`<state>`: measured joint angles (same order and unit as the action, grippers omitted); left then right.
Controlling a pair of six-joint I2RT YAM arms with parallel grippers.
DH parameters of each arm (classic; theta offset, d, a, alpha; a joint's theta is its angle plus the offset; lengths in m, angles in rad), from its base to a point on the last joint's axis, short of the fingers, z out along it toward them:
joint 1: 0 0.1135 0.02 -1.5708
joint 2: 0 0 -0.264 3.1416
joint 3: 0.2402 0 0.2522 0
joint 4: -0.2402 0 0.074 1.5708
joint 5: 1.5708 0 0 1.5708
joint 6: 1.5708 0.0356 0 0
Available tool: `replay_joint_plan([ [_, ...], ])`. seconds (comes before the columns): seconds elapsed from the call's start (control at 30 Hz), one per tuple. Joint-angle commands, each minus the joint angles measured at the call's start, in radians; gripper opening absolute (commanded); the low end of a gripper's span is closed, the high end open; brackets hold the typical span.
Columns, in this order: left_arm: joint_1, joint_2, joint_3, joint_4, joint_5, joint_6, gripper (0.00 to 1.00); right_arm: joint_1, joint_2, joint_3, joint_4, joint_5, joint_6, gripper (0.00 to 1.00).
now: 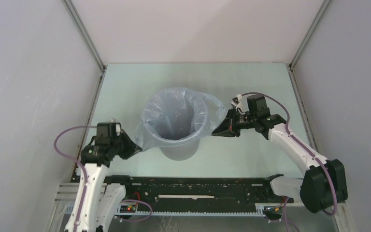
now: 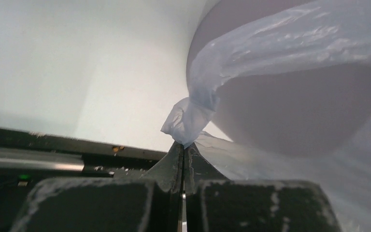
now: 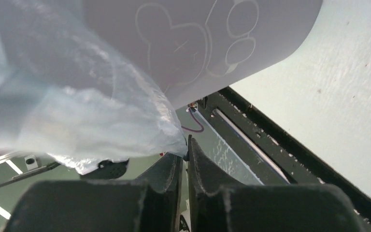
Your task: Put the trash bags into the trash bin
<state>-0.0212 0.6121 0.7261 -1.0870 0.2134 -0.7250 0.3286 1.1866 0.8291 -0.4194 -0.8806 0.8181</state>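
Bin (image 1: 178, 153) stands upright mid-desk (image 1: 251, 87), between the two arms. Bag (image 1: 213, 104) sits inside it as a liner, mouth open. The film is folded over the rim all round and bulges loosely outward on the right side. On the left it hangs lower down the bin wall.

Left gripper (image 2: 183, 148): clenched. Its jaws are pressed together on a bunched, twisted corner of the bag, just beside the bin's left wall and low over the desk. From that corner the film runs taut up to the rim.

Right gripper (image 3: 185, 151): jaws drawn nearly together, only a thin slit between them. The bag's edge tapers to a point right at the tips and looks pinched there. This gripper sits just beside the bin's right side, below the bulge.

Right wrist view: a pale line drawing shows on the grey bin wall. Black rail (image 1: 198, 186) runs along the near desk edge.
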Motion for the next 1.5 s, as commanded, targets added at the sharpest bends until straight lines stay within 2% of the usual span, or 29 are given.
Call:
replay_joint_plan([
  [0.0, -0.003, 0.128, -0.024, 0.234, 0.064, 0.009, 0.00, -0.011, 0.067, 0.047, 0.069, -0.003, -0.052, 0.18],
  [0.07, -0.003, 0.184, -0.017, 0.259, 0.065, 0.028, 0.00, -0.016, 0.058, 0.089, -0.001, 0.007, -0.113, 0.27],
  [0.13, -0.004, 0.213, -0.018, 0.266, 0.063, 0.048, 0.00, -0.036, 0.010, 0.100, -0.029, -0.021, -0.117, 0.41],
  [0.23, -0.003, 0.232, -0.034, 0.281, 0.066, 0.066, 0.00, -0.088, -0.083, 0.101, 0.010, -0.061, -0.071, 0.59],
  [0.33, -0.003, 0.257, -0.047, 0.298, 0.076, 0.070, 0.00, -0.139, -0.098, 0.111, 0.071, -0.052, -0.028, 0.75],
  [0.4, -0.003, 0.280, -0.042, 0.302, 0.086, 0.075, 0.00, -0.149, -0.050, 0.142, 0.104, -0.035, -0.024, 0.81],
  [0.5, -0.003, 0.315, -0.019, 0.302, 0.101, 0.091, 0.00, -0.136, 0.062, 0.214, 0.135, -0.017, -0.045, 0.82],
  [0.6, -0.003, 0.354, 0.012, 0.288, 0.108, 0.109, 0.00, -0.131, 0.154, 0.265, 0.135, 0.009, -0.062, 0.81],
  [0.67, -0.003, 0.376, 0.020, 0.288, 0.114, 0.115, 0.00, -0.134, 0.200, 0.276, 0.156, 0.015, -0.047, 0.75],
  [0.83, -0.003, 0.429, 0.013, 0.313, 0.120, 0.130, 0.00, -0.144, 0.310, 0.277, 0.175, 0.048, -0.031, 0.48],
  [0.93, -0.004, 0.453, 0.009, 0.328, 0.130, 0.137, 0.00, -0.141, 0.372, 0.274, 0.162, 0.066, -0.038, 0.25],
  [1.03, -0.005, 0.466, -0.012, 0.360, 0.146, 0.137, 0.00, -0.126, 0.437, 0.276, 0.215, 0.066, -0.042, 0.16],
  [1.17, -0.005, 0.482, -0.050, 0.388, 0.170, 0.128, 0.00, -0.096, 0.540, 0.285, 0.298, 0.069, 0.014, 0.12],
  [1.3, -0.011, 0.459, -0.080, 0.415, 0.181, 0.112, 0.00, -0.036, 0.597, 0.293, 0.308, 0.099, 0.044, 0.12],
  [1.4, -0.011, 0.479, -0.078, 0.424, 0.200, 0.101, 0.00, -0.026, 0.596, 0.294, 0.274, 0.115, 0.033, 0.15],
  [1.47, -0.011, 0.495, -0.075, 0.435, 0.226, 0.091, 0.00, -0.037, 0.565, 0.316, 0.174, 0.156, -0.022, 0.21],
])
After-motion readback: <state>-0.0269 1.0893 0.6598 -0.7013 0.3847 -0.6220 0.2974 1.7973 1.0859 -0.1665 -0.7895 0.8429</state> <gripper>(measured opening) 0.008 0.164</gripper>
